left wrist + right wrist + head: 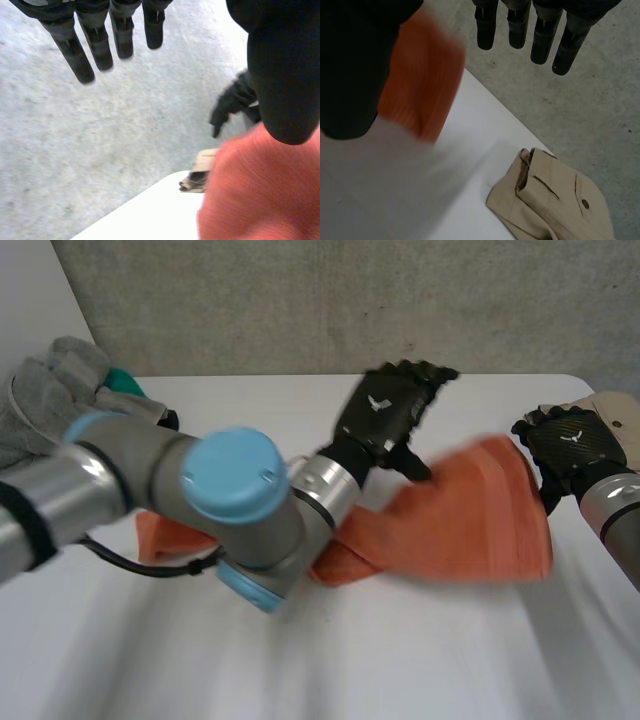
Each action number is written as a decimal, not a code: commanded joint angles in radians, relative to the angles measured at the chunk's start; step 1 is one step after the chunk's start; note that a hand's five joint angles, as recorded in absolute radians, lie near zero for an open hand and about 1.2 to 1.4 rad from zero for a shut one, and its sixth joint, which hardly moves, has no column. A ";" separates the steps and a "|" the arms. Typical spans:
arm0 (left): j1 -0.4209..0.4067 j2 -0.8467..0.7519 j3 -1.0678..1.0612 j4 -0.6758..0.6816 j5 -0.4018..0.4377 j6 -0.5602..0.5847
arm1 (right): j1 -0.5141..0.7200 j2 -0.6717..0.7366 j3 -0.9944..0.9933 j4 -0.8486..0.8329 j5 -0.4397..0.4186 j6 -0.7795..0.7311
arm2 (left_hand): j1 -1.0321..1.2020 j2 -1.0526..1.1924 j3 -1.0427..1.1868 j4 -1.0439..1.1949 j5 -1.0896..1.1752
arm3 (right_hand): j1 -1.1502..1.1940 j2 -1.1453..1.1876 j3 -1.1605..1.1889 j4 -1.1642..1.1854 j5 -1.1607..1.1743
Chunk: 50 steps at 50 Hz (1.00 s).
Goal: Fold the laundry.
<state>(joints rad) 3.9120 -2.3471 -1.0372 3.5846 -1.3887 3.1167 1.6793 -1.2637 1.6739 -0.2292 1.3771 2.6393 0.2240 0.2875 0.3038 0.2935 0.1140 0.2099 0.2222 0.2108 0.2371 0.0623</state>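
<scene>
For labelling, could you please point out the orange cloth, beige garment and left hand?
Orange cloth (470,525): head view, its middle.
Beige garment (557,200): right wrist view, its middle.
Left hand (380,412): head view, its back.

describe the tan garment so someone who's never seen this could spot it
Start at the white table and go to its edge by the right hand. The tan garment lies folded there; unlike the orange cloth mid-table, it is beige with a button and pocket flap.
</scene>
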 commanded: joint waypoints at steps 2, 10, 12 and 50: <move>-0.006 0.079 -0.045 -0.013 -0.004 0.036 | -0.036 0.000 -0.023 0.014 -0.007 0.002 | -0.040 -0.103 -0.120 -0.109 -0.104 | -0.035 -0.048 -0.036 -0.063 -0.062; 0.183 0.331 -0.230 -0.096 -0.012 0.104 | -0.039 -0.052 -0.059 0.105 -0.016 -0.041 | -0.008 -0.071 -0.087 -0.077 -0.072 | -0.035 -0.048 -0.036 -0.063 -0.062; 0.228 0.362 -0.253 -0.136 -0.010 0.135 | -0.038 -0.074 -0.060 0.154 -0.020 -0.059 | 0.001 -0.062 -0.079 -0.068 -0.063 | -0.035 -0.048 -0.036 -0.063 -0.062; 0.552 0.042 -0.133 -0.461 0.099 0.502 | -0.003 0.060 0.155 0.153 -0.112 -0.105 | 1.172 1.109 1.092 1.103 1.108 | 1.186 1.174 1.185 1.159 1.159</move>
<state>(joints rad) 4.4911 -2.3092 -1.1736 3.1177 -1.2849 3.6158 1.6772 -1.2270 1.8553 -0.0541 1.2623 2.5380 1.1246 1.0778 1.0713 1.0657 0.8782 0.9287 1.0004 0.9885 0.9886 0.7758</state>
